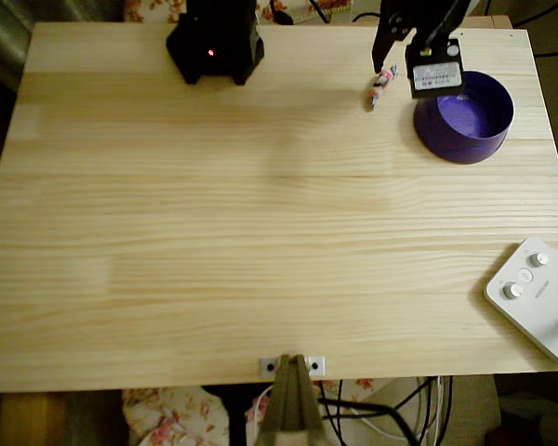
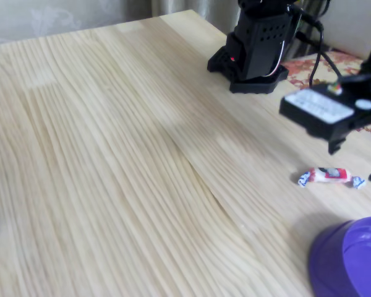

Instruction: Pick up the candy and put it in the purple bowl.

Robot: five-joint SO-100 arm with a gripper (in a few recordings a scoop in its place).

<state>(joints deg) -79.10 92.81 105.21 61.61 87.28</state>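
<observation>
Overhead view, upper right: my end effector (image 1: 391, 58) hovers spread and empty above the small pinkish-red-and-white wrapped candy (image 1: 380, 87), lying on the pale wooden tabletop (image 1: 260, 232) beside the round deep-purple plastic bowl (image 1: 479, 139); grasping and dropping both remain.

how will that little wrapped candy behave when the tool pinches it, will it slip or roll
The candy looks tiny and slim, so it is probably very light and easily nudged aside. Its glossy wrapper may slip. Its twisted ends look floppy, so a pinch across the middle seems safer. It lies flat on the table, and the ends should curb rolling.
</observation>
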